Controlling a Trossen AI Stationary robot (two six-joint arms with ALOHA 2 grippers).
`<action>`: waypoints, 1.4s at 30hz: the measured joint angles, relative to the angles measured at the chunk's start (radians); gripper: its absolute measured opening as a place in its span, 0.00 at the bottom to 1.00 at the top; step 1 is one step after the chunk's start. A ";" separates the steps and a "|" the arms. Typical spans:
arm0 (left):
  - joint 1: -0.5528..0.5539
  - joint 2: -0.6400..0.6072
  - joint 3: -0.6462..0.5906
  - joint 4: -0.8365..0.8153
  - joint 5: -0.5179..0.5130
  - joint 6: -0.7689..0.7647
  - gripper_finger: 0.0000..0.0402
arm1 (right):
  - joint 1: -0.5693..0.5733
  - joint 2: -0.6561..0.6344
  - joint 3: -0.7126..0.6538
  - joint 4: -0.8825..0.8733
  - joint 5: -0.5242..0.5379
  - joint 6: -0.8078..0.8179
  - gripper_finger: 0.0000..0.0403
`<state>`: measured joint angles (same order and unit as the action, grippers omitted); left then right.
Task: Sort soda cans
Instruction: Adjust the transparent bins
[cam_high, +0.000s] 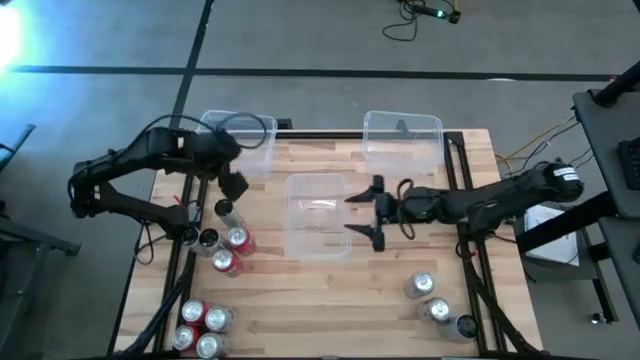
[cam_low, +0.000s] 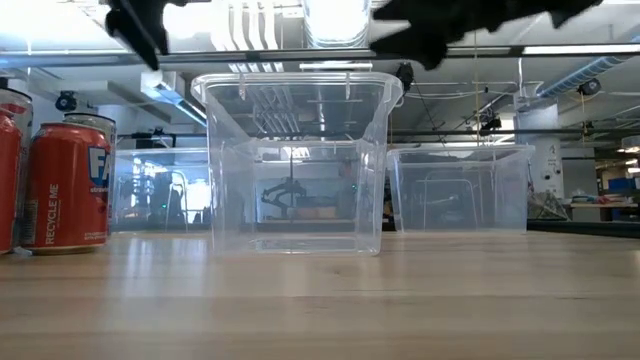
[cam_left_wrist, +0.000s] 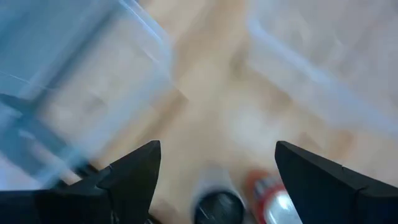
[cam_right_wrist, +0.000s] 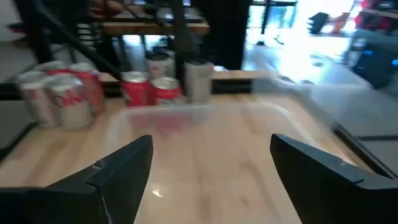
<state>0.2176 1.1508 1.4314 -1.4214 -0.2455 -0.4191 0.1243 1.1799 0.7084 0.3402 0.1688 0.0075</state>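
Currently a knock-over is being risked at the left tool (cam_high: 232, 186), which is being held spread wide and empty above the dark-topped and red soda cans (cam_high: 224, 240) just left of the middle bin (cam_high: 318, 214). Those cans are packed close, so a neighbour is likely being nudged if the fingers are brought down off-centre. In the left wrist view a dark can top (cam_left_wrist: 217, 207) and a red can (cam_left_wrist: 268, 198) are being framed between the fingers, nothing touched.

The right tool (cam_high: 372, 212) is being held at the middle bin's right edge, jaws released wide, nothing gripped; the thin clear wall could be clipped or the bin shoved if it is swung low. More red cans (cam_high: 200, 326) are being left at the desk (cam_high: 330, 300) corner on the bin's near left, silver ones (cam_high: 428, 298) on its near right.
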 joint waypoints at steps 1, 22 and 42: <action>0.000 0.002 0.011 0.016 -0.050 -0.021 0.75 | 0.005 0.025 0.028 -0.005 -0.015 -0.009 0.77; 0.317 0.383 0.055 0.213 -0.015 -0.090 0.58 | 0.100 0.166 0.322 -0.468 -0.038 -0.006 0.74; 0.423 0.710 0.191 0.197 0.054 0.035 0.38 | 0.132 0.157 0.318 -0.520 -0.038 0.031 0.72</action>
<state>0.6406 1.8605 1.6226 -1.2246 -0.1914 -0.3838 0.2565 1.3373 1.0260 -0.1795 0.1310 0.0382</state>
